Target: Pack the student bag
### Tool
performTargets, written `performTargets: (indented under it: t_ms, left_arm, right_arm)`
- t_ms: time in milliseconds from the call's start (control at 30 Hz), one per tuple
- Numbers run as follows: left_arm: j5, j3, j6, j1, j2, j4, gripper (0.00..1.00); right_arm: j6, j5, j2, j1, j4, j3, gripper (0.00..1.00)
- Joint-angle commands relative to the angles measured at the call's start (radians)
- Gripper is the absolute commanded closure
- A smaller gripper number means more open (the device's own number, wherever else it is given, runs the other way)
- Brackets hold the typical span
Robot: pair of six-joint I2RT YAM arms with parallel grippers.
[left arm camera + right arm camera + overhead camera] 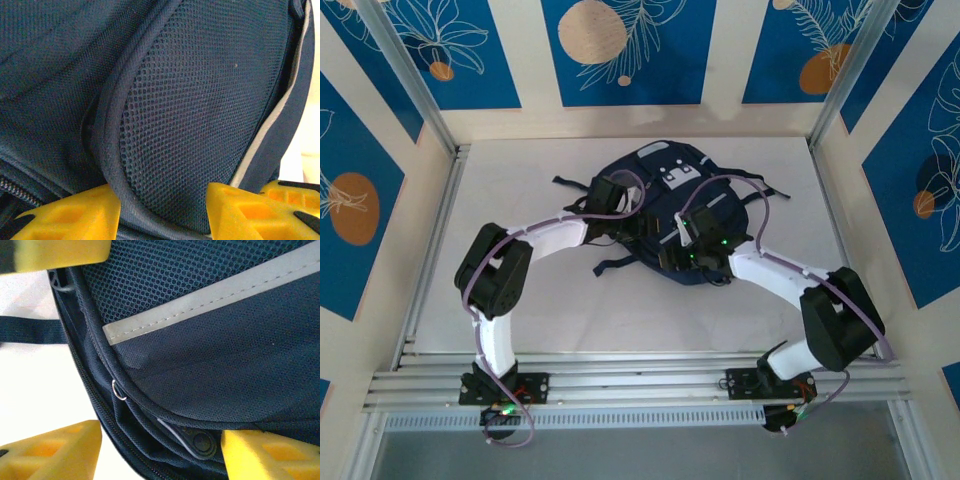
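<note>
The student bag (672,195) lies flat on the white table, dark navy with pale grey stripes and a grey-white patch near its top. My left gripper (636,226) rests on the bag's left side. In the left wrist view its yellow fingers (75,215) press on either side of a bulge of navy mesh pocket (200,115), and the fabric fills the gap of the left gripper (165,215). My right gripper (684,254) is at the bag's near edge. In the right wrist view the right gripper (160,452) stands open around the zipper seam and a black pull tab (197,442).
Black straps (570,185) trail from the bag onto the table (520,200) at left and near side. Aluminium rails (430,250) and patterned walls box the table in. A yellow piece (60,252) sits at the top left of the right wrist view.
</note>
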Motion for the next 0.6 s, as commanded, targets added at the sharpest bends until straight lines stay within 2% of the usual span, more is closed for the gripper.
performTargets:
  t_ms: [0, 333, 467, 567]
  left_arm:
    - [0.033, 0.003, 0.017, 0.008, -0.026, 0.003, 0.52]
    - [0.044, 0.011, 0.013, 0.034, -0.033, -0.002, 0.52]
    - [0.030, 0.001, 0.020, 0.044, -0.051, -0.006, 0.52]
    - [0.032, -0.009, 0.020, 0.049, -0.055, -0.003, 0.52]
  right_arm:
    - [-0.103, 0.038, 0.050, -0.008, 0.054, 0.067, 0.38]
    - [-0.120, -0.035, 0.076, 0.039, 0.058, 0.052, 0.52]
    - [-0.098, -0.071, 0.037, 0.058, 0.052, 0.047, 0.53]
    - [-0.085, -0.046, 0.035, 0.058, 0.044, 0.054, 0.53]
